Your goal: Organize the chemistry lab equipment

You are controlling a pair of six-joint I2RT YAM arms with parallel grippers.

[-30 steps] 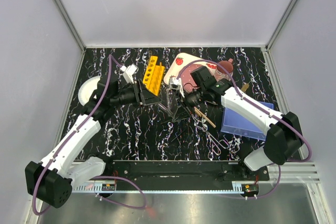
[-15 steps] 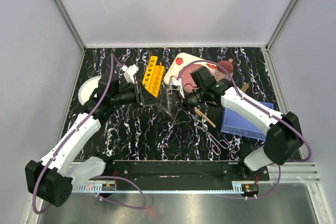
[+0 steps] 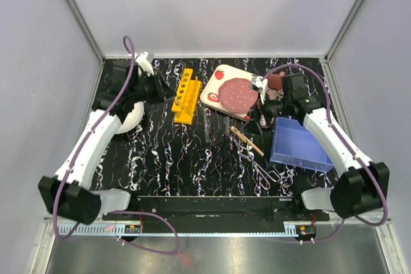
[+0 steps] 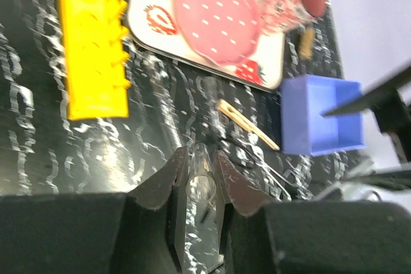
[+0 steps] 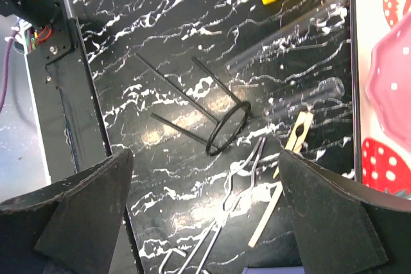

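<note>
While the left gripper (image 4: 200,154) pinches a glass tube (image 4: 200,187) near the table's far left corner and the right gripper (image 5: 204,158) hangs spread wide, the tube probably needs tipping upright and lowering squarely into a hole of the yellow rack (image 3: 185,96) alongside.

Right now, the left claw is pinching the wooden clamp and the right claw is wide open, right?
Not quite. The left wrist view shows the left gripper pinching a clear glass tube, not the wooden clamp, which lies apart from both arms. The right gripper is wide open, as you said.
</note>
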